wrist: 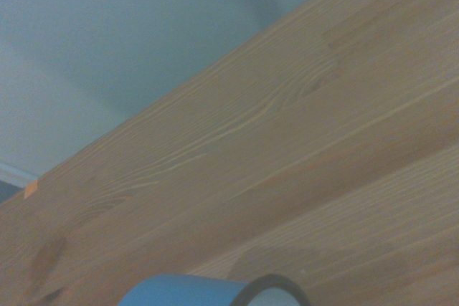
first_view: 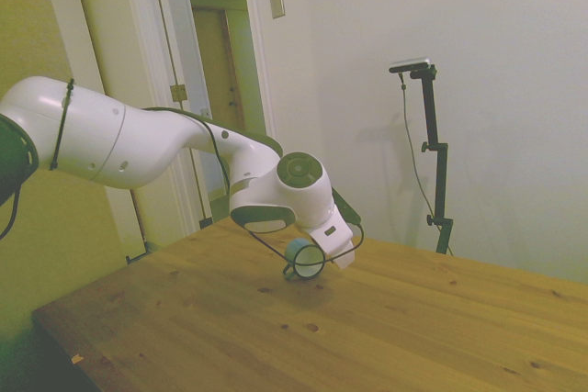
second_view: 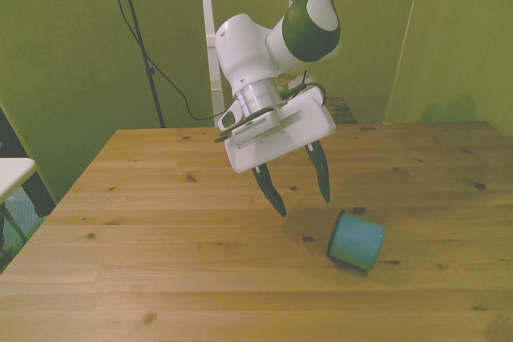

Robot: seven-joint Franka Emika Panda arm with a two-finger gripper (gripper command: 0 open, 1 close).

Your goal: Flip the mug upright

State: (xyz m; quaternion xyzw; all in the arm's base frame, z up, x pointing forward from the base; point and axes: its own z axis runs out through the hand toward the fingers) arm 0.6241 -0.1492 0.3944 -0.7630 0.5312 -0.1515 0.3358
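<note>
Spanning the whole lower part of every view, the wooden bench (second_view: 160,222) shows pale planks with dark knots. Above it the white arm (first_view: 138,140) reaches out and bends down at the wrist, so that the gripper (second_view: 298,196) hangs tilted over the middle of the bench, clear of the wood. Its two dark fingers (second_view: 321,170) are spread wide with nothing between them, tips pointing down and slightly toward the front view's right.

On the bench lies the mug (second_view: 356,240), on its side, not upright. In the front view it sits just beside and below the fingertips, toward the front view's right, apart from them, with its curved teal side turned to that camera. In the side view the mug (first_view: 304,259) shows its white inside and thin dark rim, its mouth facing that camera, and it lies right under the white gripper body. The wrist view catches only a blurred teal edge of the mug (wrist: 193,290) and a stretch of dark rim against the wood grain. A handle can be made out in the side view.
</note>
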